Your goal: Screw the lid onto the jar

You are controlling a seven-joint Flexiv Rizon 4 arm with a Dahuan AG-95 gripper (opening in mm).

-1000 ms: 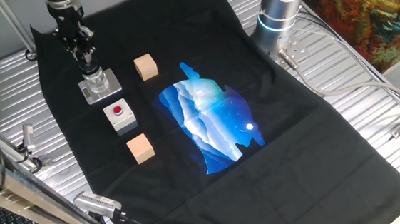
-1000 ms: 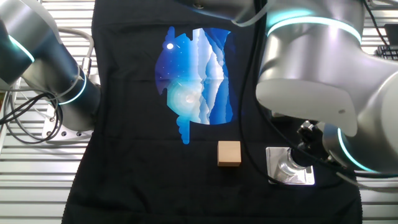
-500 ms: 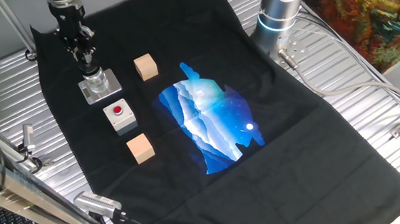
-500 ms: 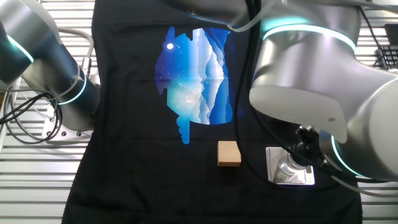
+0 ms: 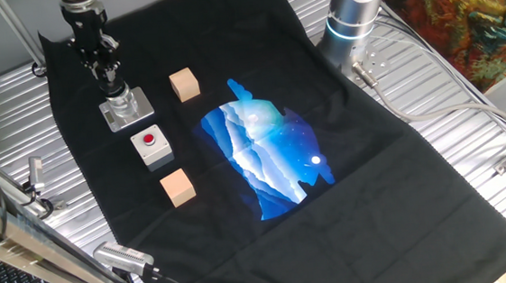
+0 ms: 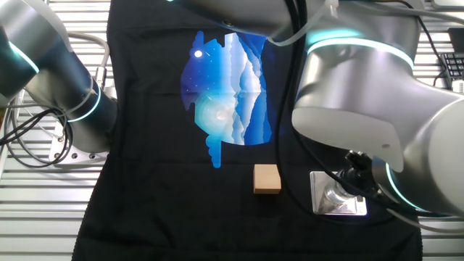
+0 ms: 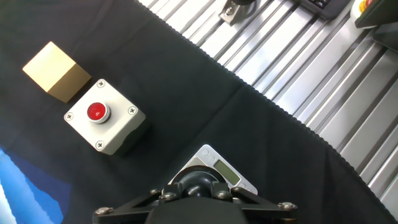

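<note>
Black lid [image 7: 200, 182] directly under the gripper [image 5: 107, 74], seated on top of the pale jar [image 5: 122, 102]; jaws seemingly closed around the lid, though fingertip contact hidden in every view, so cannot tell for certain. Risk: cross-threading or slipping on the cap if tilted off the jar's axis, or the metal base plate [image 6: 319, 181] twisting on the black cloth [image 5: 391, 167] under torque. Farther out: grey button box [image 7: 104, 123], then wooden cube [image 7: 56, 71], near but not touching.

The gripper [image 7: 198, 186] hung over a metal plate [image 7: 227, 174] near the black cloth's [image 7: 186, 93] edge; a red-button box [image 7: 104, 124] and wooden cube [image 7: 56, 71] lay apart.
</note>
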